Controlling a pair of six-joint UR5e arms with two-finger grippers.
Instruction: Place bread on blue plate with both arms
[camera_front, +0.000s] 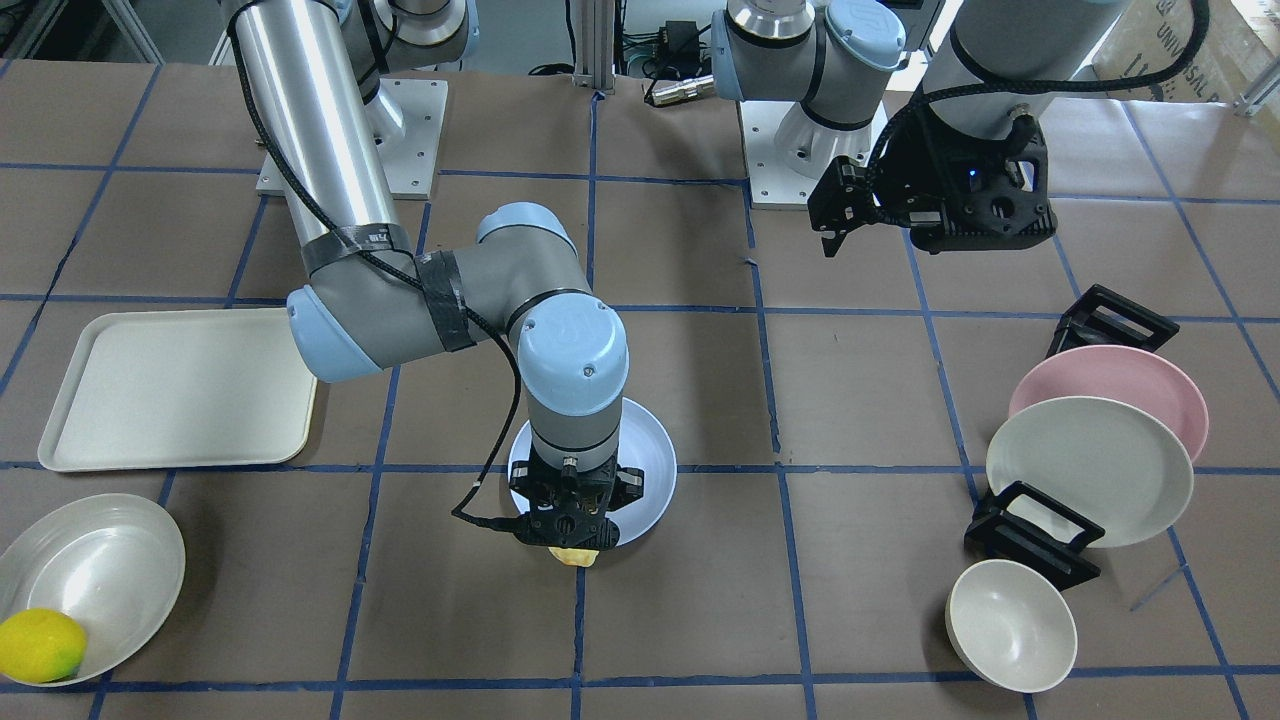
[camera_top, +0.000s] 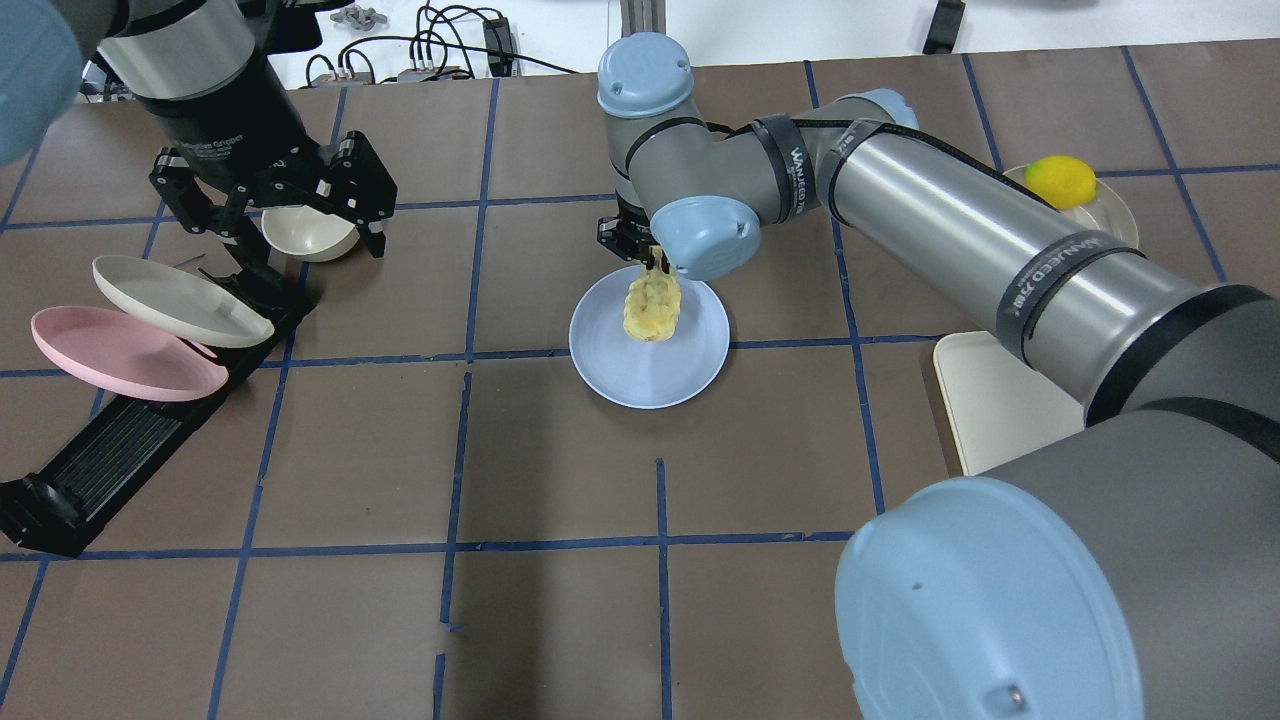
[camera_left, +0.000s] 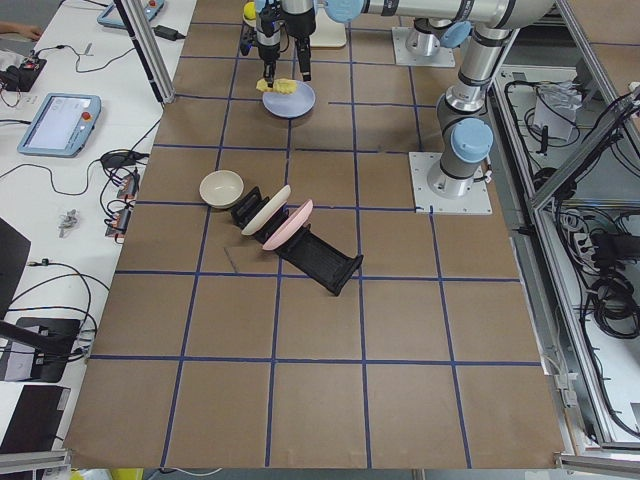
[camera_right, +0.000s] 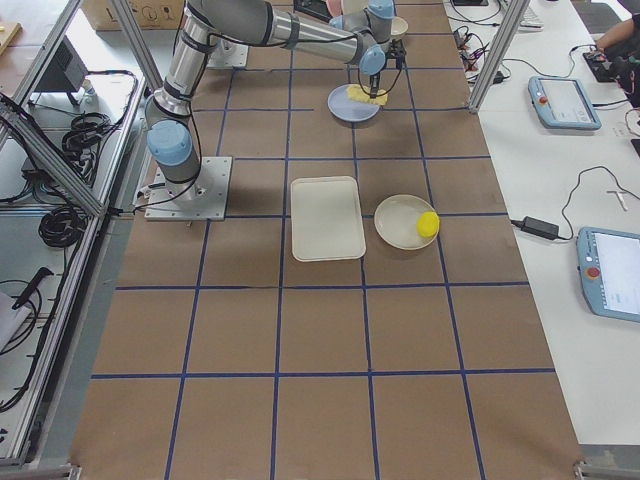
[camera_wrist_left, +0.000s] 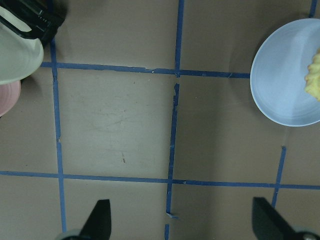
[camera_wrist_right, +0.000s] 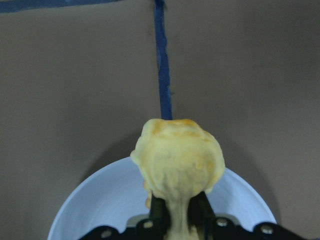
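The bread (camera_top: 652, 308) is a knobbly pale-yellow loaf lying over the blue plate (camera_top: 620, 370) at the table's middle. My right gripper (camera_top: 645, 258) is shut on its far end. In the right wrist view the fingers (camera_wrist_right: 159, 207) pinch the bread (camera_wrist_right: 177, 160) above the plate's rim (camera_wrist_right: 100, 210). The front-facing view shows the right gripper (camera_front: 575, 535) over the plate (camera_front: 655, 470), with the bread's tip (camera_front: 575, 557) past the rim. My left gripper (camera_top: 290, 225) is open and empty, raised above the bare table between the dish rack and the plate. Its view (camera_wrist_left: 182, 220) shows the plate (camera_wrist_left: 280, 80) far off.
A pink plate (camera_top: 120, 355) and a cream plate (camera_top: 180, 300) lean in a black rack (camera_top: 110, 450) at the left. A cream bowl (camera_top: 305, 235) sits beyond it. A cream tray (camera_front: 180, 390) and a bowl (camera_front: 95, 570) holding a lemon (camera_front: 40, 645) lie on the right arm's side.
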